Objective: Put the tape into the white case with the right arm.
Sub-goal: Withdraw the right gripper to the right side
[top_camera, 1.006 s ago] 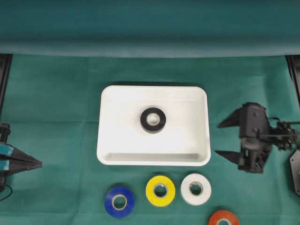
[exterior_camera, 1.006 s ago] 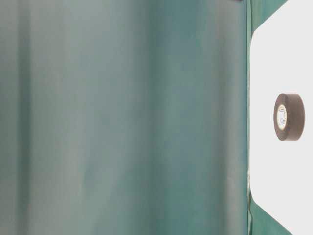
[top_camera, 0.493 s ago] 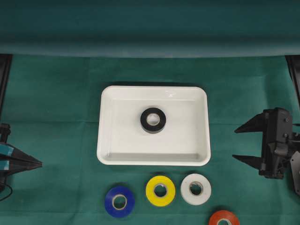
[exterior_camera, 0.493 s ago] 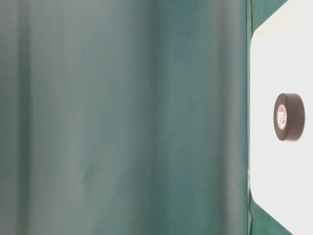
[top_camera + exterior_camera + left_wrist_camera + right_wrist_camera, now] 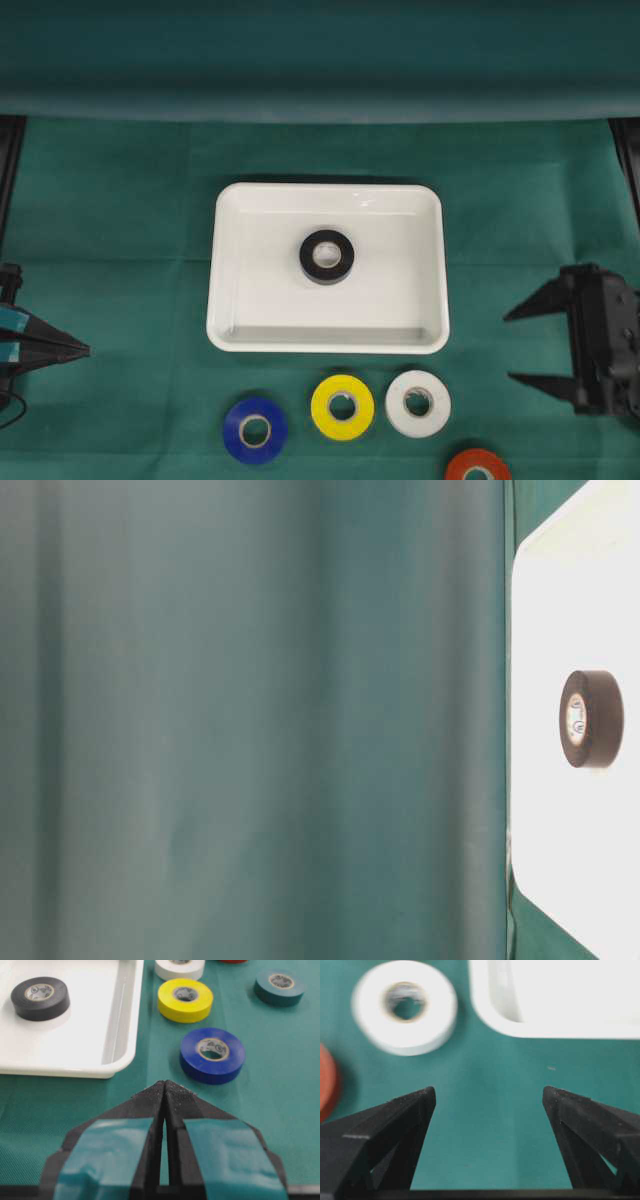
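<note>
Nearest you, along the front edge of the green cloth, sits a loose row of tape rolls: the blue roll, the yellow roll, the white roll and, half cut off at the very edge, the orange roll. A dark green roll shows only in the left wrist view, beyond the blue one. They lie flat, holes up — handy for fingers coming down from above.

At the cloth's left edge, the left gripper rests with its blue-taped fingers pressed together, holding nothing; it looks parked, since the job belongs to the other arm. At the right edge, your right gripper has its two pointed black fingers spread wide and empty, well apart from every roll, with the white roll nearest ahead of it.

Further back, at the middle of the cloth, lies the white case. One black roll already lies flat near its centre — the rest remain outside.
</note>
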Action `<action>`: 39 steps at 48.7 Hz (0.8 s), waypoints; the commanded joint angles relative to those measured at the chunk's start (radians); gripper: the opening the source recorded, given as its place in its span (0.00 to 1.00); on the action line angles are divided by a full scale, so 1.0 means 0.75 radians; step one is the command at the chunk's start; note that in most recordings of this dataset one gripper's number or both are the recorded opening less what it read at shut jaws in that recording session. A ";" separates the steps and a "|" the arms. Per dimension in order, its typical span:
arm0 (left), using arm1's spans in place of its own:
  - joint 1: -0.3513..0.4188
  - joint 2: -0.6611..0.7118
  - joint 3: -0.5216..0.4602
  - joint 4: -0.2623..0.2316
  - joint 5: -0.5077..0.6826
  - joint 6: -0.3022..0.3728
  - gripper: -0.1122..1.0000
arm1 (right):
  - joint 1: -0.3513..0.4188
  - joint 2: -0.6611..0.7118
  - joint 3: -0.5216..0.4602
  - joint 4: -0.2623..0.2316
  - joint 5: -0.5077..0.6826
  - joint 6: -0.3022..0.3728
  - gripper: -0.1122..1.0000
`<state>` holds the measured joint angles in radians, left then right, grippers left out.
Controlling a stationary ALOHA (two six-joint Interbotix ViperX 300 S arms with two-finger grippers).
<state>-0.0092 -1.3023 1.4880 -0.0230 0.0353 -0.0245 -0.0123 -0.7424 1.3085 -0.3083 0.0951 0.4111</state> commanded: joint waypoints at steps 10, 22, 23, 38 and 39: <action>-0.002 0.010 -0.010 -0.004 -0.008 0.000 0.10 | 0.121 -0.143 0.076 -0.006 -0.016 -0.002 0.76; -0.002 0.012 -0.010 -0.002 -0.006 0.000 0.10 | 0.178 -0.133 0.080 -0.010 -0.022 -0.002 0.76; -0.002 0.012 -0.010 -0.002 -0.008 0.000 0.10 | 0.180 -0.127 0.078 -0.010 -0.022 -0.002 0.76; -0.002 0.012 -0.010 -0.002 -0.006 0.000 0.10 | 0.184 -0.051 0.053 -0.010 -0.031 -0.002 0.76; -0.002 0.012 -0.010 -0.002 -0.006 0.000 0.10 | 0.186 -0.045 0.049 -0.010 -0.035 -0.002 0.76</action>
<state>-0.0092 -1.3023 1.4910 -0.0230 0.0353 -0.0245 0.1212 -0.7946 1.3760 -0.3145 0.0828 0.4096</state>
